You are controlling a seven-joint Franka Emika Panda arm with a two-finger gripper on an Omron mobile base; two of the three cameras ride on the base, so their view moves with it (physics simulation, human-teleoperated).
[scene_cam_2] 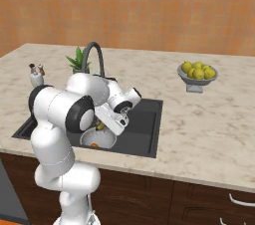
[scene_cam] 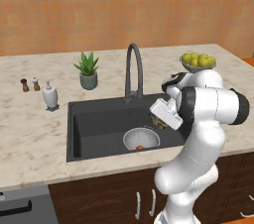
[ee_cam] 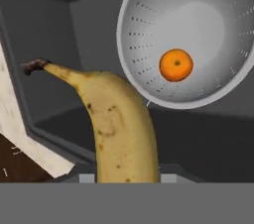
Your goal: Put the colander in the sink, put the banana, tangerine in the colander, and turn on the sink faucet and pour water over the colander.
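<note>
The silver colander (scene_cam: 133, 138) stands in the dark grey sink (scene_cam: 99, 126) near its front wall, with the orange tangerine (scene_cam: 140, 146) lying inside it. My gripper (scene_cam: 158, 122) hangs over the right part of the basin, shut on the banana (ee_cam: 121, 129). In the hand view the yellow, brown-tipped banana points up and left, beside and just outside the colander (ee_cam: 198, 25) rim, and the tangerine (ee_cam: 175, 65) rests in the bowl. The gooseneck sink faucet (scene_cam: 134, 69) rises behind the basin, and I see no water running. The right base view shows the banana (scene_cam_2: 101, 126) above the colander (scene_cam_2: 88, 141).
A grey footed bowl of yellow-green fruit (scene_cam: 198, 62) stands on the counter right of the sink. A potted plant (scene_cam: 88, 71), a white dispenser (scene_cam: 49, 95) and two small shakers (scene_cam: 30, 84) stand to the left. The sink's right wall lies close under my hand.
</note>
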